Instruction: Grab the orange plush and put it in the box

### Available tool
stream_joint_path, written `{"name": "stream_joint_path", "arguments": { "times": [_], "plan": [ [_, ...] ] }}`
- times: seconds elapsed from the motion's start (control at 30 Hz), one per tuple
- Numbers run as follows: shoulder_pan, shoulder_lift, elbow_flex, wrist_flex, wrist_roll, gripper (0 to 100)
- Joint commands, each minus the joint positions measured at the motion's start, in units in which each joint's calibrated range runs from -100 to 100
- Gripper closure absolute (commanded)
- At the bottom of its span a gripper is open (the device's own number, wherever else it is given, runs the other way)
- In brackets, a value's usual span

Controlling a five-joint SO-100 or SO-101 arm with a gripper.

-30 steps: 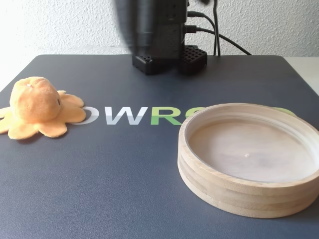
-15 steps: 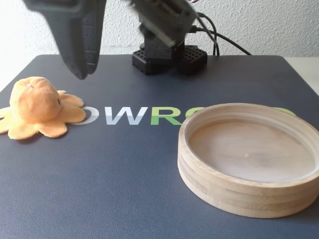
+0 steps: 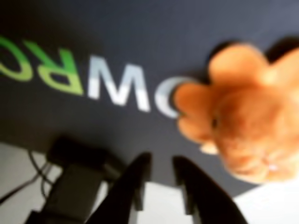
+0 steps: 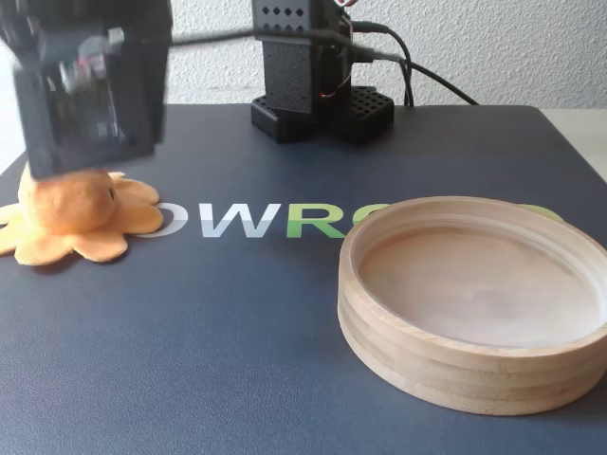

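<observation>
The orange plush (image 4: 71, 213) lies on the dark mat at the far left of the fixed view, dome head up and flaps spread. In the wrist view the plush (image 3: 243, 116) fills the right side, blurred. My gripper (image 3: 161, 163) shows as two black fingers at the bottom of the wrist view, a little apart and empty, to the left of the plush and not touching it. In the fixed view the arm's blurred black wrist block (image 4: 90, 85) hangs just above the plush. The box (image 4: 427, 365), a round light-wood tray, stands empty at the right of the fixed view.
The arm's black base (image 4: 313, 85) with cables stands at the back of the mat. The dark mat (image 4: 237, 360) has printed white and green letters (image 4: 256, 220). A black device with wires (image 3: 74, 172) lies at the mat's edge in the wrist view.
</observation>
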Motion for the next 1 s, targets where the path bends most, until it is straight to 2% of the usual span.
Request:
{"name": "stream_joint_path", "arguments": {
  "times": [0.0, 0.1, 0.2, 0.47, 0.67, 0.73, 0.97],
  "plan": [
    [1.94, -1.31, 4.31, -1.42, -0.23, 84],
    [2.24, -1.31, 4.85, -1.59, -0.29, 69],
    [2.02, -1.31, 4.94, -1.94, -0.18, 58],
    [2.17, -1.31, 7.21, -7.07, 0.13, 42],
    [2.47, -0.81, 8.03, -7.16, 0.08, 35],
    [3.74, -0.47, 8.03, -7.33, 0.19, 35],
    [9.41, -0.13, 12.11, -13.95, 5.75, 41]
  ]
}}
